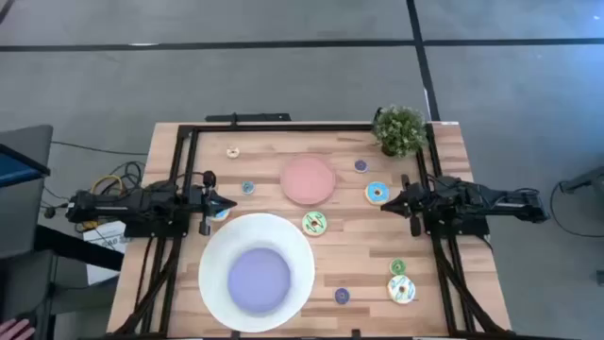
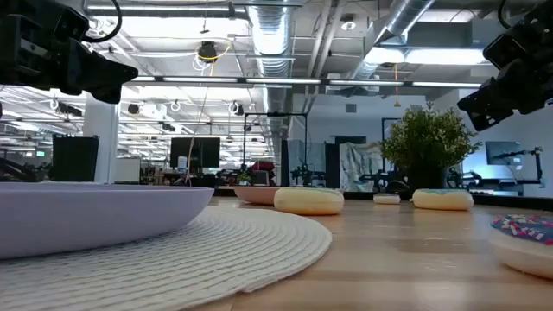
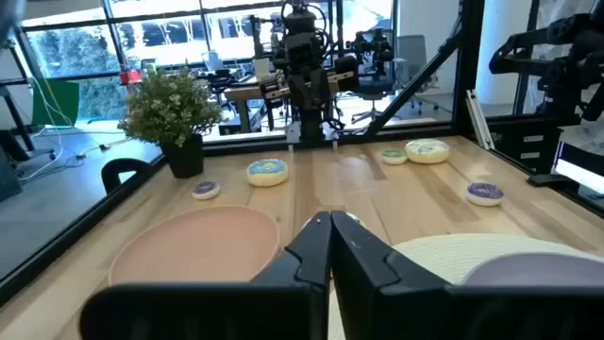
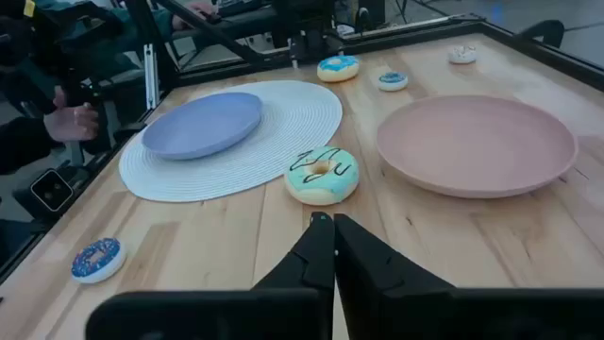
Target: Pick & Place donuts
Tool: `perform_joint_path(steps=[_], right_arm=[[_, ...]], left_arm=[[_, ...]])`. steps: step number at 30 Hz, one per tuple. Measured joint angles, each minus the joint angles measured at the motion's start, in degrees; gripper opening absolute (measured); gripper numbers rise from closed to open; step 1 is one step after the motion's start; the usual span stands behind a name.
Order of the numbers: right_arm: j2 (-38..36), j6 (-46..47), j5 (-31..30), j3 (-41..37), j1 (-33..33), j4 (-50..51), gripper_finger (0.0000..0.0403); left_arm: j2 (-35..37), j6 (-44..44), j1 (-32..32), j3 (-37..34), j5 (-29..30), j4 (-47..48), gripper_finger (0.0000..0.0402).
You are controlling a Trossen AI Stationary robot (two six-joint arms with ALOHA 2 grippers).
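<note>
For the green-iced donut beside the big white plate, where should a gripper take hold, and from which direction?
Grip the green-iced donut across its outer rim, coming straight down from above. It lies flat on the table, icing up, so its sides are the only faces two fingers can pinch. Its left edge sits near the white plate, so closing along the table's length, fingers clear of the plate, looks safest.

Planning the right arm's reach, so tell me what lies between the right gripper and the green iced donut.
In the right wrist view, only bare wood lies between the right gripper, fingers shut, and the green iced donut.
</note>
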State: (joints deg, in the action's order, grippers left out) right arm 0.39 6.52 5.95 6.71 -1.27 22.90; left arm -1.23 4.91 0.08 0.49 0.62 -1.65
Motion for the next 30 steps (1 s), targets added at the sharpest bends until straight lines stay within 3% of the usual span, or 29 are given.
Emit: perform_joint_path(steps=[30], right_arm=[[0.02, 0.0, 0.0, -0.01, -0.01, 0.0, 0.0]], left_arm=[[0.02, -2.26, 0.0, 0.0, -0.09, 0.0, 0.0002]])
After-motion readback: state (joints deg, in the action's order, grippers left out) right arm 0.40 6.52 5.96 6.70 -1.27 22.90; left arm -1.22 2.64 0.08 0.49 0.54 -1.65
